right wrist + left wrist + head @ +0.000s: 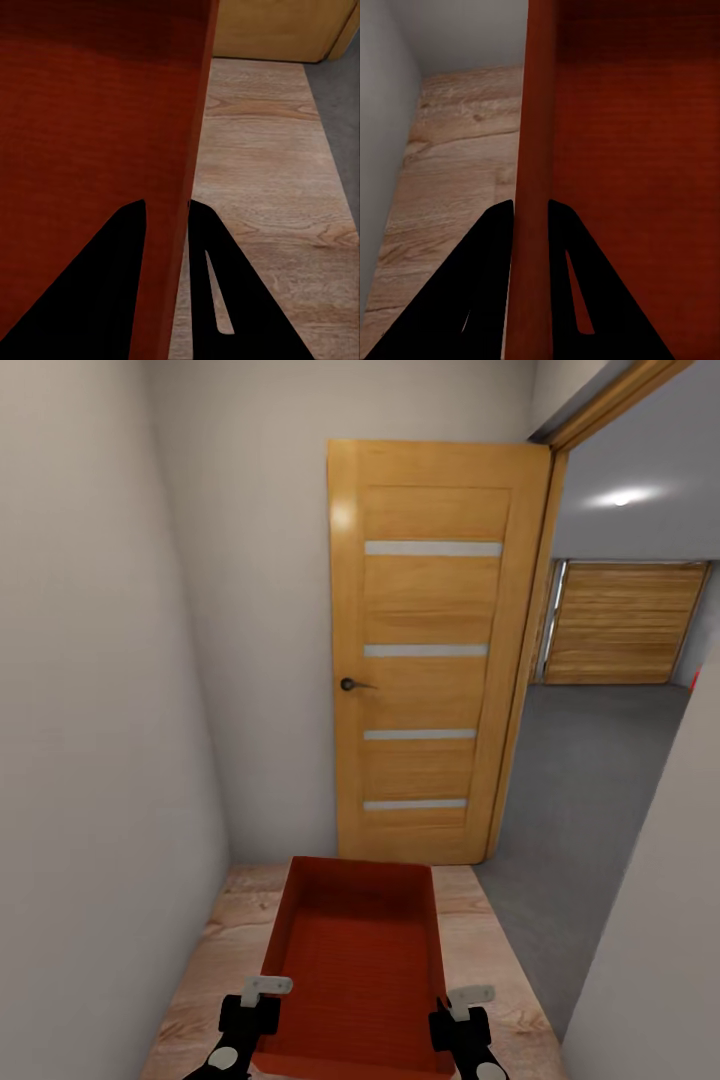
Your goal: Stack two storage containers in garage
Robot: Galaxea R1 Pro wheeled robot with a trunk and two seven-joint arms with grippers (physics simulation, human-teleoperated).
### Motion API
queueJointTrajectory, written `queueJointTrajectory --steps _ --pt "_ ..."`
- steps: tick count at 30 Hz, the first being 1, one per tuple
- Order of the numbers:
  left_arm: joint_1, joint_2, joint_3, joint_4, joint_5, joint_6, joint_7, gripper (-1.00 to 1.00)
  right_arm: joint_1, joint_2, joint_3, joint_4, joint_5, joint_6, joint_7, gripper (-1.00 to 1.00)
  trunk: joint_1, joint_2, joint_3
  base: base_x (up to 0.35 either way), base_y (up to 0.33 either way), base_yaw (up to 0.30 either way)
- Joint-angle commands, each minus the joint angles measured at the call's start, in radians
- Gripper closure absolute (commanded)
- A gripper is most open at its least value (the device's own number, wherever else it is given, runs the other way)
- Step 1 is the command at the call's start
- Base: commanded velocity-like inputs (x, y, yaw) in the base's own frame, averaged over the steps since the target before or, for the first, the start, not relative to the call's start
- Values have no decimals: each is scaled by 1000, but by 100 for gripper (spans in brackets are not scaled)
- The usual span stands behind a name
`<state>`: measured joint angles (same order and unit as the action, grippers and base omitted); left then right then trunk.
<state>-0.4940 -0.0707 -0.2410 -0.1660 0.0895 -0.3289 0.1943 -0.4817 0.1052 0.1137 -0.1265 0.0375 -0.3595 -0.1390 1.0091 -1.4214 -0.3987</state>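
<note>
Narrow corridor with plain grey-white walls (pixel 100 710) and light wood plank flooring (pixel 210 960). An orange-wood door (pixel 430 650) with four frosted strips stands open ahead. Through the doorway at right: grey concrete floor (pixel 580 790), slatted wooden garage door (pixel 620 622), ceiling light reflection (pixel 622 497).

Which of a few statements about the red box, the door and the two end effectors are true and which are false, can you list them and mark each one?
1. Each end effector grips a side wall of the storage container. True: the left end effector and the right end effector each straddle a wall.
2. The container holds a stack of books. False: it is empty.
3. The orange-wood door has four frosted strips. True.
4. The container is over dark concrete. False: light wood plank floor lies beneath it; the grey floor begins past the doorway at right.
5. The door handle is on the door's right edge. False: left edge.
</note>
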Motion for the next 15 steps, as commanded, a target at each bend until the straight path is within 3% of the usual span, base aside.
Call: queueJointTrajectory --steps 1,15 --pt "-2 -6 43 -13 42 -1 8 100 0 1 4 1 13 2 -10 100 1 -1 -1 339 0 0" --pt "-2 -6 44 -13 42 -1 8 100 0 0 4 1 13 2 -10 100 1 -1 -1 339 0 0"
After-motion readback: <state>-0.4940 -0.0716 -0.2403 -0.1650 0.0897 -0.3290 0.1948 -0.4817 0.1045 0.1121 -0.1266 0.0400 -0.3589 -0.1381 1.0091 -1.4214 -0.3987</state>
